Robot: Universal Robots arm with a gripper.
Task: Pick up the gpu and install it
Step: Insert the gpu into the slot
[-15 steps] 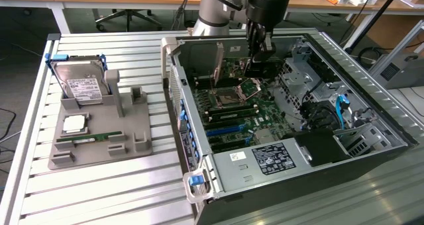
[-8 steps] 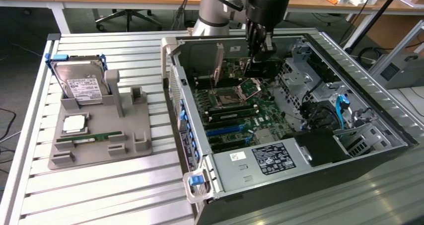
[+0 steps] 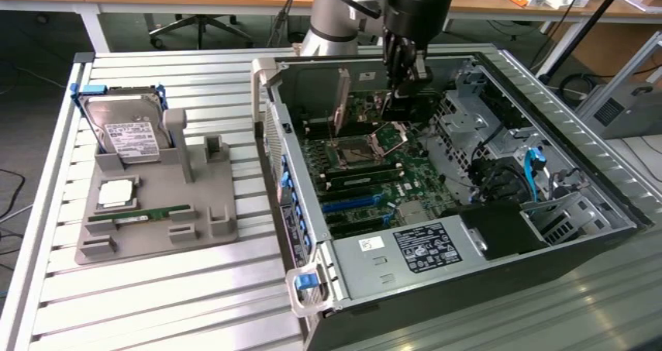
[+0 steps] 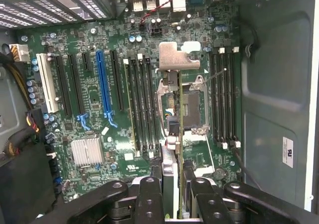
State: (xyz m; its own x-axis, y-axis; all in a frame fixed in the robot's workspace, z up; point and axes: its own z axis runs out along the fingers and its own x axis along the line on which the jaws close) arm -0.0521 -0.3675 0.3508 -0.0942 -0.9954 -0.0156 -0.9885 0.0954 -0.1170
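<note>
The black two-fingered claw [image 3: 405,87] on the grey arm hangs inside the open black computer case [image 3: 579,242], which lies on its side on the slatted metal desk [image 3: 186,289]. The claw is closed on the gpu [image 3: 401,108], a thin dark circuit card with a silvery metal bracket strip at one end. The card hangs upright below the fingers, over the far part of the green motherboard [image 3: 414,188].

In the wrist view the fingers [image 4: 149,199] pinch the card [image 4: 178,134] from both sides. It is seen edge-on, lined up over the square metal processor socket [image 4: 192,104], with banks of black memory slots on either side. The long blue expansion slot [image 4: 102,84] lies well apart from it.

On the exterior view's left, a grey moulded holder tray [image 3: 155,242] carries a silver boxy hard drive with a white label [image 3: 129,130] and a narrow green memory stick [image 3: 139,213].
</note>
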